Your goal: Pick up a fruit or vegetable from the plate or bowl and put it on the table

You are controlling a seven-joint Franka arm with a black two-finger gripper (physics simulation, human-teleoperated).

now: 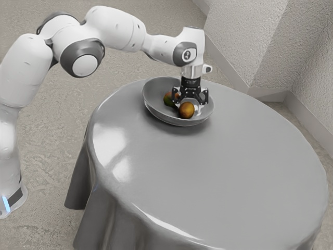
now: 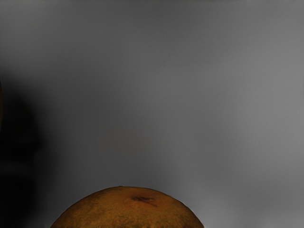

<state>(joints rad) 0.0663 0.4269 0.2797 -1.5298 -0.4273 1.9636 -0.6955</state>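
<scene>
Tool [image 1: 190, 102] set wide, low over the bowl [image 1: 155, 95], seemingly so it can straddle the orange fruit [image 1: 186, 110] lying in that bowl before closing for the lift

Partly hidden fruit, cropped edges, a blurred close view.
Near the gripper [image 1: 189, 107], the darker fruit [image 1: 168, 99] is partly covered; the bowl's [image 1: 156, 94] far rim is too. The exterior view crops the arm [image 1: 23, 67] at its left and the near tablecloth [image 1: 156, 229]. The wrist view cuts off the orange fruit [image 2: 128, 209]; a dark shape [image 2: 16, 137] is too blurred to name.
</scene>
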